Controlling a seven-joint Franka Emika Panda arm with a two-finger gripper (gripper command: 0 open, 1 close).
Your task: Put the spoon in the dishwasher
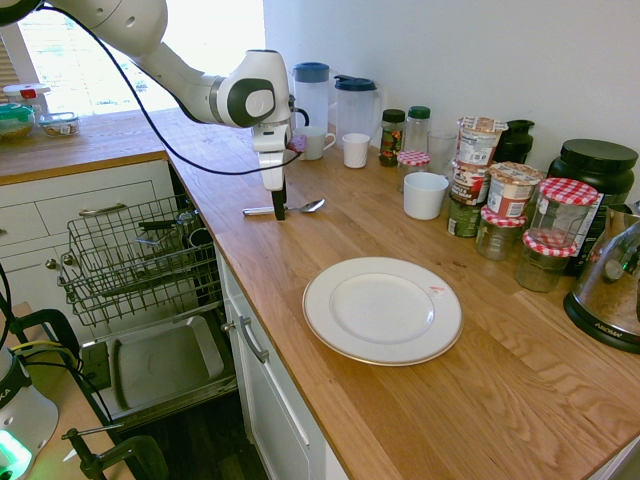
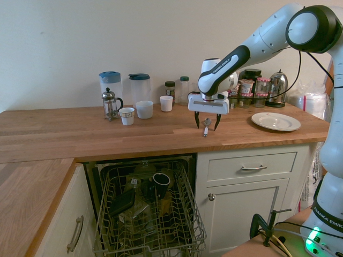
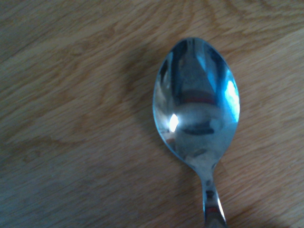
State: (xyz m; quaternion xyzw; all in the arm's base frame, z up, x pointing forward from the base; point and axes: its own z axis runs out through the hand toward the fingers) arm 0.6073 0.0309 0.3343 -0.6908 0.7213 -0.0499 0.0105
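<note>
Slim shiny silver metal spoon (image 2: 206, 126) lies flat on wooden worktop (image 2: 80, 134), bowl up, near front edge. White arm's end effector (image 2: 207, 122) points straight down over spoon, fingers spread wide either side, holding nothing. Dishwasher's dark grey wire rack (image 2: 150, 214) pulled out below worktop, left of spoon. White round plate (image 2: 275, 121) well right.

One spoon (image 1: 300, 207), one plate (image 1: 382, 310), two pitchers (image 1: 311, 92).

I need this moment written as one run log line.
gripper: open, above spoon | spoon: flat on counter, not held | dishwasher: open, rack out
</note>
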